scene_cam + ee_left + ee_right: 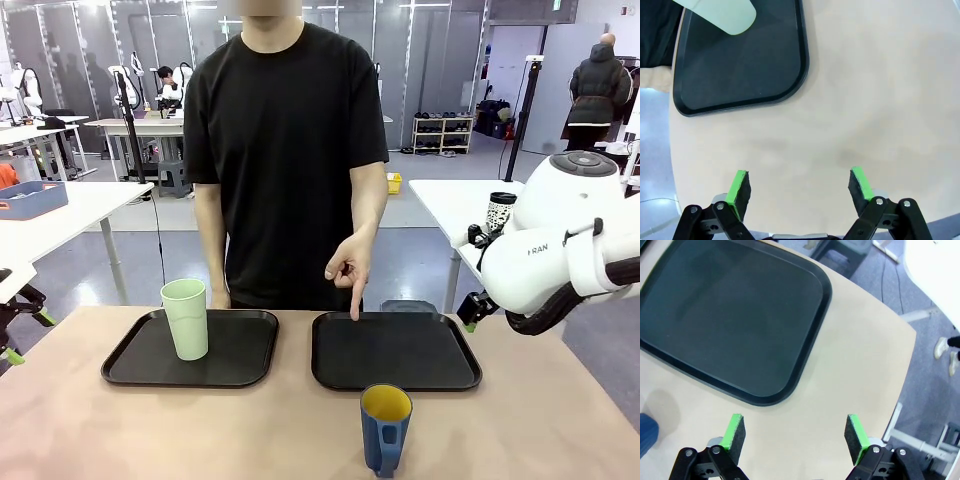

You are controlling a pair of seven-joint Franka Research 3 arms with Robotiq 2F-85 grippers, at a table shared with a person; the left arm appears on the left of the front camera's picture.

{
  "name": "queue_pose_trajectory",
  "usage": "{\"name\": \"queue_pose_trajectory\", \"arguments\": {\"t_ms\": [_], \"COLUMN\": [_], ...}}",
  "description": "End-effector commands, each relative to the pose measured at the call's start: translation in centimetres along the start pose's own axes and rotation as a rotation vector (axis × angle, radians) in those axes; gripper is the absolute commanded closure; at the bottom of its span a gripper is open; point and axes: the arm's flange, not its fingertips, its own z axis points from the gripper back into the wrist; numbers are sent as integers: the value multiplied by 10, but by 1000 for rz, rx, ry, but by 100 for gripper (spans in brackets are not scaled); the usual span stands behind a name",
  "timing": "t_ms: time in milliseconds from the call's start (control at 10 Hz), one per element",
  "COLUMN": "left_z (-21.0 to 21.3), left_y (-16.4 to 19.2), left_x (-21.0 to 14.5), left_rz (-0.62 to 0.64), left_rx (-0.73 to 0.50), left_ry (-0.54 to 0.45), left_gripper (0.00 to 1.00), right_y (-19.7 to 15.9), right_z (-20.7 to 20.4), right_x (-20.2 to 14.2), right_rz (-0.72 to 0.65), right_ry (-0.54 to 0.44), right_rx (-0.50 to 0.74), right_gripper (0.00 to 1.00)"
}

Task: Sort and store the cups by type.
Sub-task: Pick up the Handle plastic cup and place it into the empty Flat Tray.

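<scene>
The pale green tumbler (185,318) stands upright on the left tray (240,352), so that one looks sorted. The blue mug (385,430) sits on the bare table (80,430) just in front of the right tray (400,352), handle on the robot's side. The person's hand (350,268) points a finger down at that tray's far edge. The left gripper (799,172) and right gripper (794,420) both hang over the table, jaws wide apart, nothing in them. It's probably the right arm's job next: drop over the mug, pinch the wall away from the handle, keep it level, and set it mid-tray, clear of that finger.
</scene>
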Motion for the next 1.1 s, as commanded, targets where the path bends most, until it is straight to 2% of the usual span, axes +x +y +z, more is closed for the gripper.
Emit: {"name": "queue_pose_trajectory", "arguments": {"t_ms": [0,200,300,600,800,1000], "left_z": [2,2,2,2,2,2], "left_y": [-1,-1,-1,-1,-1,-1], "left_x": [0,0,0,0,0,0], "left_rz": [-11,-11,-11,-11,-11,-11], "left_rx": [4,4,4,4,4,4], "left_ry": [0,0,0,0,0,0], "left_gripper": [0,0,0,0,0,0], "right_y": [1,3,2,-11,-18,-20], "right_z": [17,39,45,46,40,37], "right_x": [-1,1,2,12,13,10], "right_rz": [188,441,537,784,878,867], "right_ry": [-37,-18,30,90,65,108], "right_rx": [58,30,9,-67,-69,-79], "right_gripper": [0,0,0,0,0,0]}}
